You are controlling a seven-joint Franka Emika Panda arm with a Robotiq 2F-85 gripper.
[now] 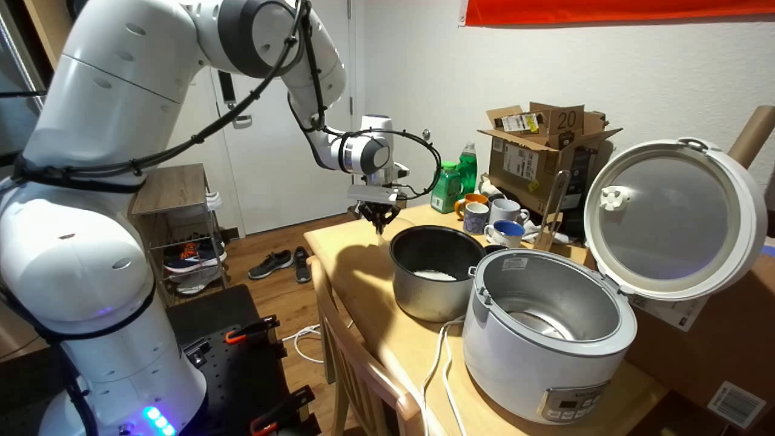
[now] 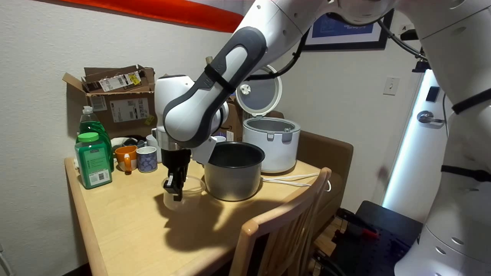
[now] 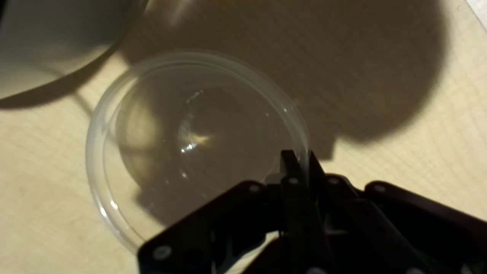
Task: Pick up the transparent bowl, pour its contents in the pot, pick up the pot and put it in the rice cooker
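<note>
The transparent bowl [image 3: 205, 125] looks empty in the wrist view. It also shows in an exterior view [image 2: 190, 195], upright at table height; whether it touches the table I cannot tell. My gripper [image 3: 300, 155] points down with its fingers close together on either side of the bowl's rim, pinching it. The dark grey pot [image 1: 427, 297] stands beside the bowl, with white rice [image 1: 434, 275] on its bottom. The pot also shows in an exterior view [image 2: 232, 182]. The white rice cooker [image 1: 521, 369] stands beside the pot, its lid [image 1: 666, 212] open and its inside bare.
Mugs [image 1: 475, 217], green bottles [image 1: 447, 188] and cardboard boxes [image 1: 514, 163] stand along the wall side of the table [image 2: 130, 230]. A white cord [image 1: 445, 357] lies by the cooker. A wooden chair [image 2: 284, 222] stands at the table's edge.
</note>
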